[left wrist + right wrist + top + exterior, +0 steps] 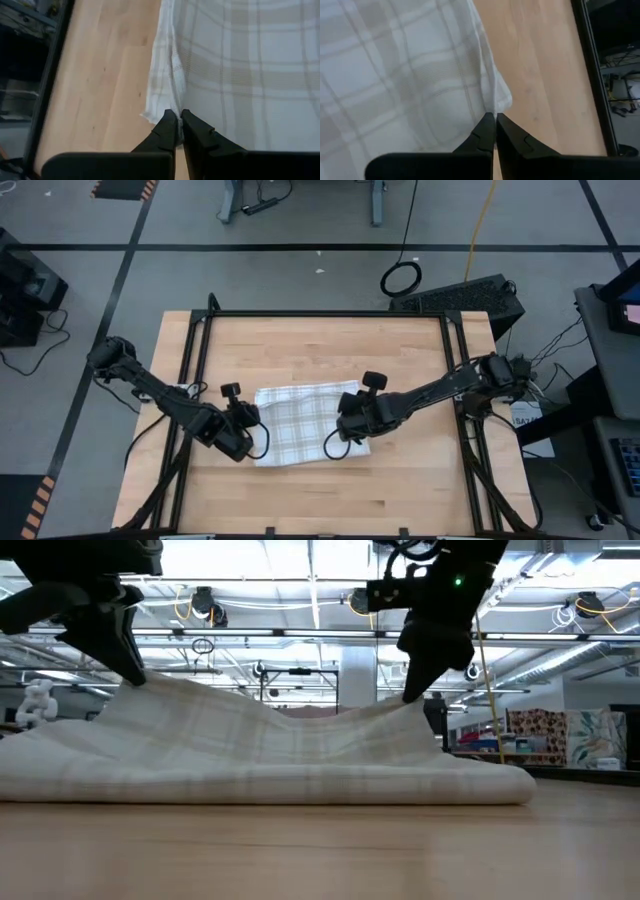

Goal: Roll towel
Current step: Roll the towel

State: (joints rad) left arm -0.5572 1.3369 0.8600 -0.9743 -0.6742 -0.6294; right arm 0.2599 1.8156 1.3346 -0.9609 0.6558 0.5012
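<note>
Overhead, the white soft cloth towel with thin grey plaid lines (300, 425) lies at the centre of the pale wooden tabletop (320, 340), ringed by a black metal frame (330, 314). At centre left of this frame the left gripper (252, 427) meets the towel's left edge, and just right of centre the right gripper (345, 430) meets its right edge. Level with the table, the towel (260, 755) fills the middle of the frame, drawn up into two peaks: one at upper left under the left gripper (130, 678), one right of centre under the right gripper (412, 695), the cloth sagging between them. From the left wrist, the narrow fingers (167, 131) are pinched onto the towel's hem (165, 75) at lower centre. From the right wrist, the fingers (485, 134) are likewise clamped on a towel corner (500, 97) at lower centre.
</note>
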